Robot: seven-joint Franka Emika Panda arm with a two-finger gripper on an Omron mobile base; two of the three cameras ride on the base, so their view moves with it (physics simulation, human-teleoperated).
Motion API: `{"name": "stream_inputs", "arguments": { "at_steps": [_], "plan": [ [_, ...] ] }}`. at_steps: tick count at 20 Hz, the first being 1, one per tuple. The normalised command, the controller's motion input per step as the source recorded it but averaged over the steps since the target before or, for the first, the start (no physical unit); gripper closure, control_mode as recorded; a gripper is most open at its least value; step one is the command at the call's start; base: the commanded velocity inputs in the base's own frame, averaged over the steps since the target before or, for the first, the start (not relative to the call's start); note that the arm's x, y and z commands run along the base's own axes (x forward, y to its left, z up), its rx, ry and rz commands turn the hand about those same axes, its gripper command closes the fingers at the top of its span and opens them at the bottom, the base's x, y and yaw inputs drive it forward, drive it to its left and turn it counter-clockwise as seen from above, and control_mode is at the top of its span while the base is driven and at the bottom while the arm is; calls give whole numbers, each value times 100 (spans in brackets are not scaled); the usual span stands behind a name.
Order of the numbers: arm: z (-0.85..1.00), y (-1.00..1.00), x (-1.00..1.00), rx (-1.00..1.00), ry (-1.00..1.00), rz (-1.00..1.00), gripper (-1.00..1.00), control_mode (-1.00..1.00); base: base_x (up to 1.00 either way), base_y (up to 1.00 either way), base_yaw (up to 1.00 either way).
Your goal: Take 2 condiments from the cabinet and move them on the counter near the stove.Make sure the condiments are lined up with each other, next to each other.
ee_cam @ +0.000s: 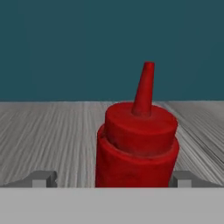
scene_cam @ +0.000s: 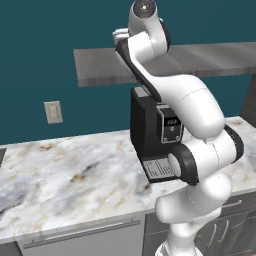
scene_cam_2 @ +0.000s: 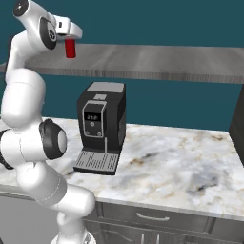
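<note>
Your right base view shows the red bottle (scene_cam_2: 70, 48) upright on the grey wall shelf (scene_cam_2: 157, 61), near its front edge, above the marble counter (scene_cam_2: 181, 167) and coffee machine (scene_cam_2: 101, 126). The hand view shows the gripper (ee_cam: 114, 178) spread apart, its fingertips (ee_cam: 43, 178) flanking the bottle, not clamped.

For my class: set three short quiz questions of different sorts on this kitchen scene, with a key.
1. True or false: the gripper is shut on the red squeeze bottle.
2. The bottle stands on: A) the marble counter, B) the grey wood shelf, C) the coffee machine.
3. Fill in: the bottle's nozzle points ____.

Key: 1 false, the fingers stand open on either side of it; 2 B; 3 up.
</note>
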Motion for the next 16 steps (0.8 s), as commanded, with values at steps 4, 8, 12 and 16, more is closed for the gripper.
{"name": "stream_inputs", "arguments": {
  "at_steps": [4, 8, 12, 16],
  "plan": [
    [0, -3, 4, 0, 0, -5, -100, -100, 0, 0, 0],
    [0, 0, 0, 0, 0, -5, 100, -100, 0, 0, 0],
    [0, 0, 0, 0, 0, -4, 100, -100, 0, 0, 0],
    [4, -9, -8, 0, -1, -2, 100, -100, 0, 0, 0]
  ]
}}
